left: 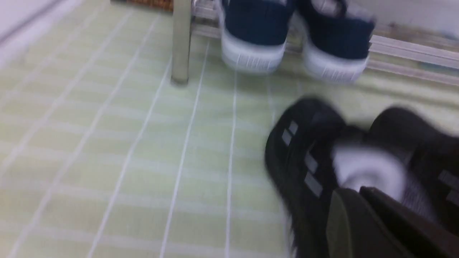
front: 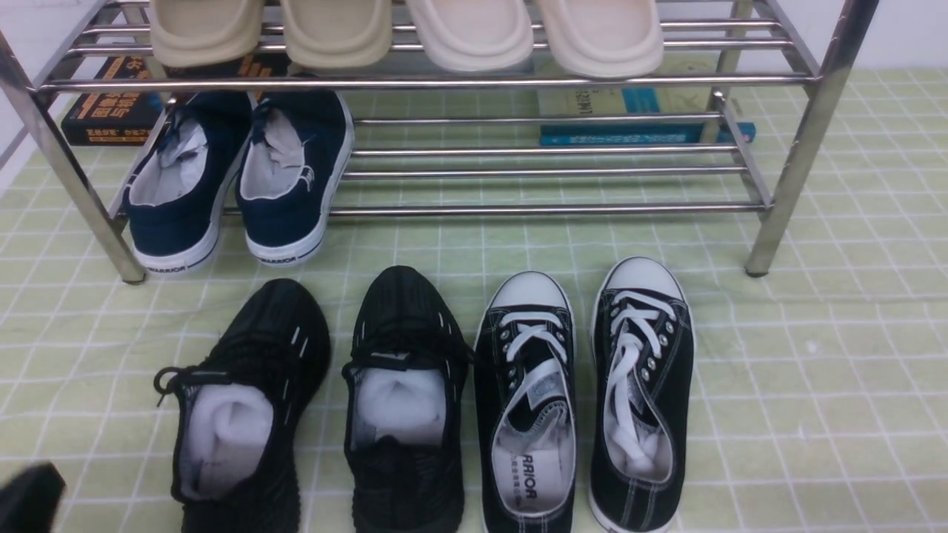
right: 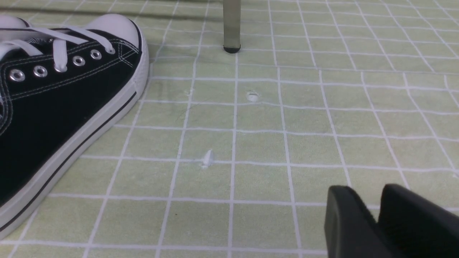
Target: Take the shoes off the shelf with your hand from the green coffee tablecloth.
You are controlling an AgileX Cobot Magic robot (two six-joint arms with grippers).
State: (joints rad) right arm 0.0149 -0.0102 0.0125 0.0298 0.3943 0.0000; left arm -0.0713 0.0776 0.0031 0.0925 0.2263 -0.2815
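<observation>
The two black knit shoes, left (front: 252,400) and right (front: 406,400), stand side by side on the green tablecloth (front: 815,370), in front of the steel shelf (front: 518,210), white paper inside. Only a black corner of my left gripper (front: 26,500) shows at the bottom left, beside the left shoe's heel. The left wrist view is blurred: its fingers (left: 353,191) lie together, empty, just short of the left knit shoe (left: 304,150). My right gripper (right: 365,191) is part open and empty over bare cloth, out of the front view.
Black canvas sneakers (front: 585,392) with white toe caps stand right of the knit pair, one also in the right wrist view (right: 53,107). Navy shoes (front: 237,178) sit on the lower tier, beige slippers (front: 407,29) on top. Books (front: 111,104) lie behind. A shelf leg (right: 231,25) stands ahead.
</observation>
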